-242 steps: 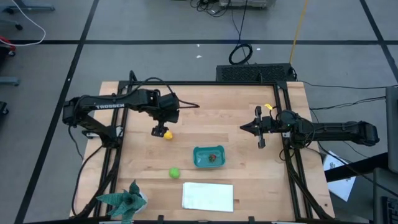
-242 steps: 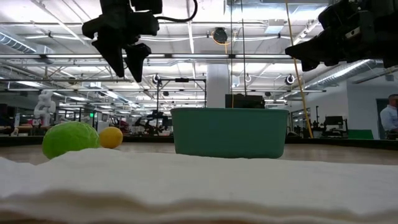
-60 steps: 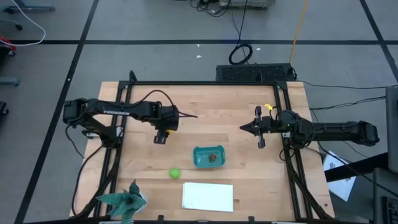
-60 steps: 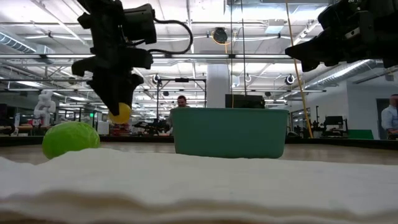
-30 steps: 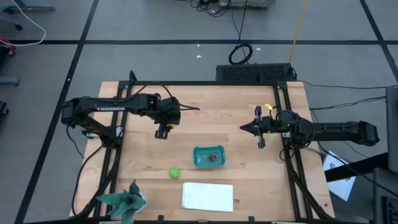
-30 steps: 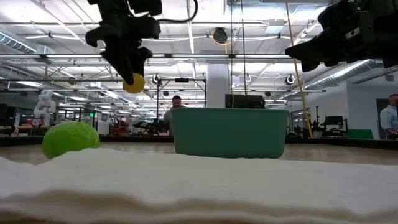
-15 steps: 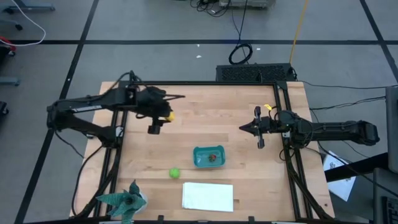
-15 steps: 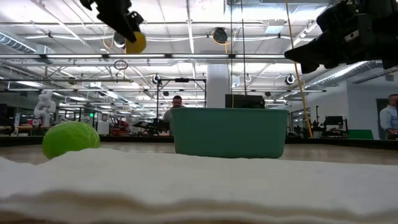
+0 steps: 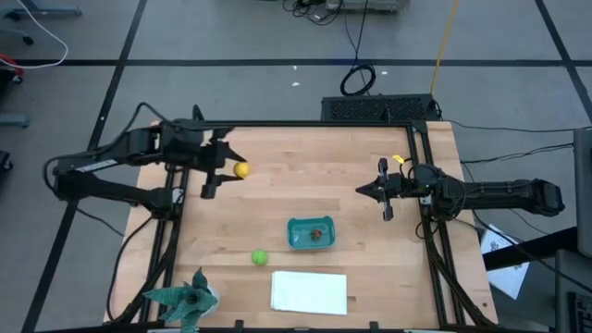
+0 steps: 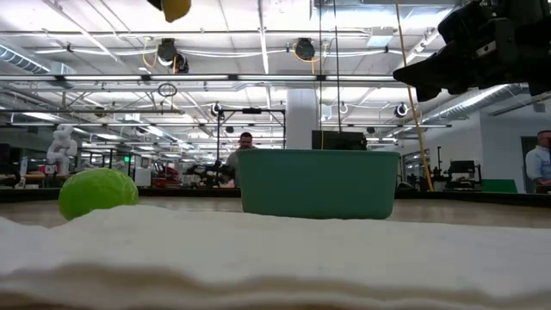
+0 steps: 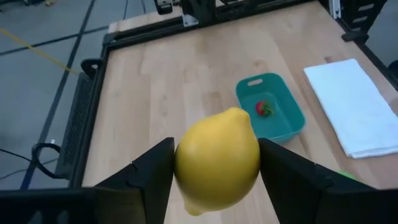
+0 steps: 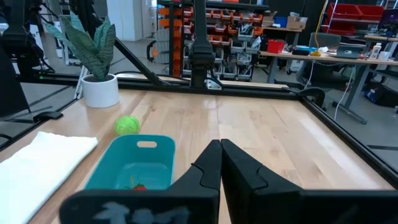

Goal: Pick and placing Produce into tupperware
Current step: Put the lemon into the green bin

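Pale wooden worktop (image 9: 314, 185) inside a black frame sits on a grey floor, with a workshop of shelves and benches showing beyond it in the low and right wrist views. Near the far left corner the left gripper (image 9: 227, 168) is raised well above the wood, its fingers (image 11: 149, 171) closed from both sides on the yellow lemon (image 11: 217, 160), which shows at the very top edge of the low view (image 10: 175, 8). Near the middle of the worktop, somewhat toward the near edge, stands the teal tupperware (image 9: 311, 233) with the tiny red fruit (image 9: 317, 234) lying inside it. A round green fruit (image 9: 260, 257) rests on the wood apart from the tub, on its left and nearer the front edge. Just in from the near edge lies a flat white sheet (image 9: 309, 291), and at the near left corner is a teal spiky leafy object (image 9: 185, 298). By the right edge the right gripper (image 9: 372, 190) hangs above the surface with its fingers pressed fully together, holding nothing
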